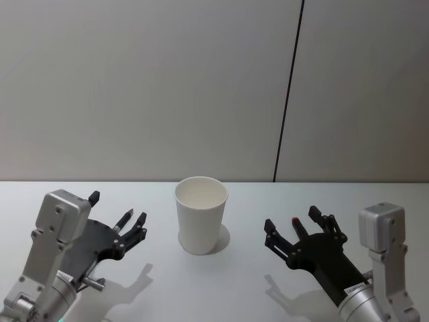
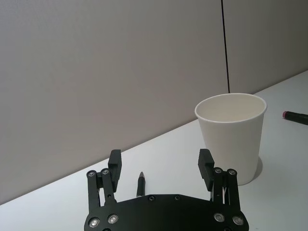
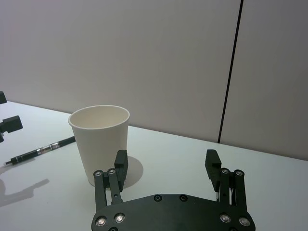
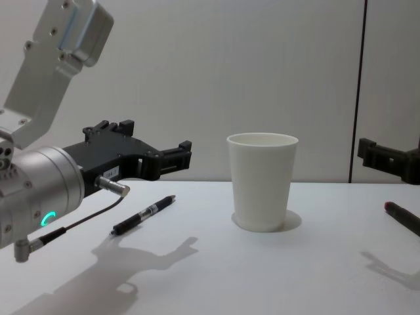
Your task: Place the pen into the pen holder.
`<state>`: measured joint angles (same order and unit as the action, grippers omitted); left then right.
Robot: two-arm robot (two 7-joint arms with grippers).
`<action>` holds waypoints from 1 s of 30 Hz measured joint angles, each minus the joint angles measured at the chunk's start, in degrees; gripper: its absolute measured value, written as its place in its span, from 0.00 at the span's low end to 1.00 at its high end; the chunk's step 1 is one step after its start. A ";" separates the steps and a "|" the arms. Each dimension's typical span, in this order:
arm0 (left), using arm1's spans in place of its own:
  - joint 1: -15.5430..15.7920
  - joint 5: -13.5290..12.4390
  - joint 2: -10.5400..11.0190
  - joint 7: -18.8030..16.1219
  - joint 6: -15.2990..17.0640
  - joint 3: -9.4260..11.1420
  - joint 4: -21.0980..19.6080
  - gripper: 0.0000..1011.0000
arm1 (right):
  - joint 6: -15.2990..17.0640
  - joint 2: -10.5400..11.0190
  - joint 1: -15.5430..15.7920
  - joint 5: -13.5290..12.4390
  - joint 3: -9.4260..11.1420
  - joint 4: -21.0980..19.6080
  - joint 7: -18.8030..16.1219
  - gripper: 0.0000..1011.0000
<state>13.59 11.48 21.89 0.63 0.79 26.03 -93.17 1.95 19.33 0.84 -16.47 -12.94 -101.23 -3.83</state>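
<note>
Count: one pen holder (image 1: 201, 215), two pens, two tools. The pen holder is a plain white paper cup, upright and empty at the middle of the white counter (image 1: 221, 288), between the two arms. Pen 1, the black pen (image 4: 143, 214), lies flat on the counter to the robot's left of the cup and well apart from it, slanted, with a pale band along its barrel. The left tool (image 1: 118, 208) hangs above it with its two fingers spread wide, gripping nothing and clear of the pen; in the head view the pen's tip shows between those fingers. Pen 2, the red-tipped pen (image 4: 401, 216), lies flat on the counter to the right of the cup, also apart from it. The right tool (image 1: 291, 219) hovers over that end, its fingers likewise spread open and empty. Neither pen is in the cup.
</note>
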 joint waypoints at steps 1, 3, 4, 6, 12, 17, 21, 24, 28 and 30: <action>0.00 0.00 0.00 0.00 0.00 0.00 0.00 0.99 | 0.00 0.00 0.00 0.00 0.00 0.00 0.00 0.99; 0.00 0.00 0.00 0.00 0.00 0.00 -0.01 0.99 | 0.00 0.00 0.00 0.00 0.00 0.00 0.00 0.99; 0.00 0.00 0.00 0.00 0.00 0.00 0.00 0.99 | 0.00 0.00 0.00 0.00 0.00 0.00 0.00 0.99; 0.00 0.00 0.00 0.00 0.00 0.00 0.00 0.99 | 0.00 0.00 0.00 0.00 0.00 0.00 0.00 0.99; 0.00 0.00 0.00 0.00 0.00 0.00 0.00 0.99 | 0.00 0.00 0.00 0.00 0.00 0.00 0.00 0.99; 0.00 0.00 0.00 0.00 0.00 0.00 0.00 0.99 | 0.00 0.00 0.00 0.00 0.00 0.00 0.00 0.99; 0.00 0.00 0.00 0.00 0.00 0.00 0.00 0.99 | 0.00 0.00 0.00 0.00 0.00 0.00 0.00 0.99; 0.00 0.00 0.00 0.00 0.00 0.00 0.00 0.99 | 0.00 0.00 0.00 0.00 0.00 0.00 0.00 0.99; 0.00 0.00 0.00 0.00 0.00 0.00 0.00 0.99 | 0.00 0.00 0.00 0.00 0.00 0.00 0.00 0.99; 0.00 0.00 0.00 0.00 0.00 0.00 0.00 0.99 | 0.00 0.00 0.00 0.00 0.00 0.00 0.00 0.99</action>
<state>13.59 11.48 21.90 0.63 0.80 26.02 -93.18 1.95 19.33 0.84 -16.47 -12.94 -101.23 -3.83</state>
